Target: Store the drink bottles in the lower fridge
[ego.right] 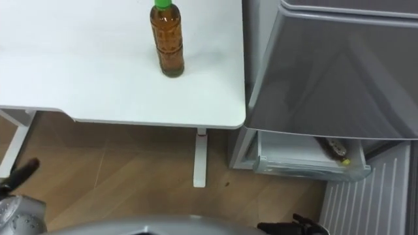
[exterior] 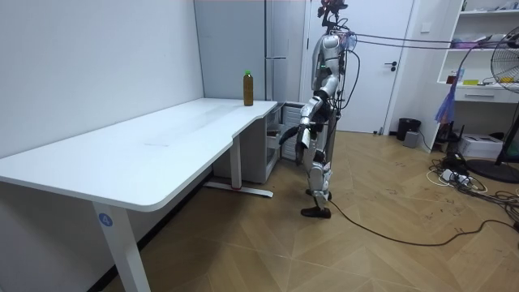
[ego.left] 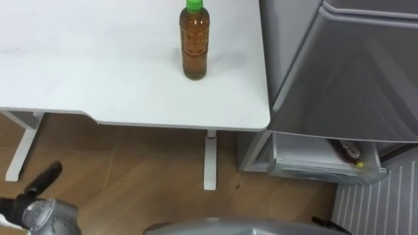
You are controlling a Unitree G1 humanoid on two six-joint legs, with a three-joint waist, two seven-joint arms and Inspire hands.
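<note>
A brown tea bottle (ego.left: 195,42) with a green cap stands upright near the right end of the white table (ego.left: 98,85). To its right is the grey fridge (ego.left: 353,72). The lower fridge door stands open, and a second brown bottle (ego.left: 348,151) lies in the fridge's pulled-out white drawer. My left hand (ego.left: 43,181) hangs low at the lower left, over the floor and far from the bottle, one dark finger straight. A dark bit of my right hand (ego.right: 294,226) shows at the bottom edge. In the room view I stand at the table's far end, before the fridge (exterior: 243,40).
White table legs (ego.left: 209,160) stand on the wooden floor under the table. In the room view, a fan (exterior: 507,89), shelves and loose cables (exterior: 458,174) are at the room view's right, with a white door (exterior: 361,65) behind me.
</note>
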